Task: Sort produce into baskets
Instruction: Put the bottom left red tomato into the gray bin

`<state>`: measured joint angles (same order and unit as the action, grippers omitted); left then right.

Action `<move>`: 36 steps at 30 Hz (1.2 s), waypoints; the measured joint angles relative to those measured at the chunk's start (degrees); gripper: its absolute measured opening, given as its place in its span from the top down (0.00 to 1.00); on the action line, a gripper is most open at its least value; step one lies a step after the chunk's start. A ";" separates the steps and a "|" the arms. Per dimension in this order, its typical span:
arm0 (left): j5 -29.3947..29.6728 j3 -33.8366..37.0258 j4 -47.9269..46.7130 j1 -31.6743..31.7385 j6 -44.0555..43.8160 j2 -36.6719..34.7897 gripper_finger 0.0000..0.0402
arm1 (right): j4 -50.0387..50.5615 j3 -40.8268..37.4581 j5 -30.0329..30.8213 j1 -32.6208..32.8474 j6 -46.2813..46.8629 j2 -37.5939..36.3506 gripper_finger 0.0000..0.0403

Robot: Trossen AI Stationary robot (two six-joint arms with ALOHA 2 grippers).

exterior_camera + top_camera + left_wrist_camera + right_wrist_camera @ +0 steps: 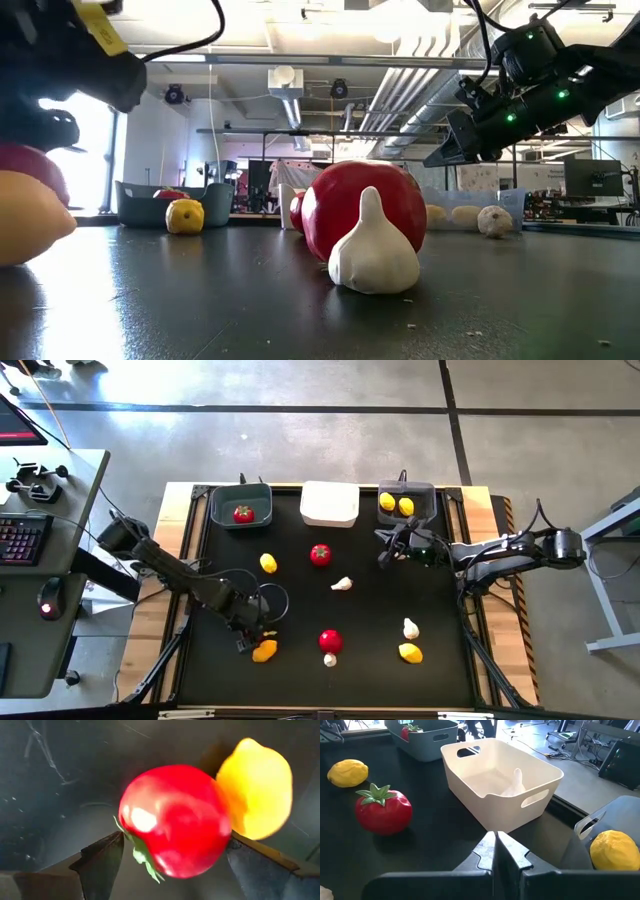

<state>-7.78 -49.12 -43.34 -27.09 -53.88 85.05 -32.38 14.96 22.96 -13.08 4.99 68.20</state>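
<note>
Tomato [175, 820] sits clamped between the two dark fingers [100, 862] of the left claw [252, 641], low over the front-left of the black bench [300, 610]; a lemon [264, 651] lies touching it on the far side from the wrist. From overhead the arm hides that tomato entirely, so only the lemon shows there. The right claw [385, 550] hovers near the back right, its fingers pressed together and holding nothing, just in front of the white basket [500, 785]. Something pale lies inside that basket, possibly a garlic bulb, though it is hard to make out. The left grey basket [241, 507] holds one tomato; the right grey basket [406, 500] holds two lemons. Loose on the bench are two more tomatoes [320, 554] [330, 641], lemons [268, 563] [410, 652] and three garlic bulbs [342, 584] [410, 627] [330, 659], one of them touching the front tomato
</note>
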 joint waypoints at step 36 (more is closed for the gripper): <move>-2.25 4.04 -1.45 9.75 19.73 -0.67 0.84 | 0.04 0.00 0.00 0.00 0.07 0.00 0.99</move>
<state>-10.03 -45.08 -44.79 -17.33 -34.15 84.38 -32.34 14.96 22.96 -13.08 5.06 68.20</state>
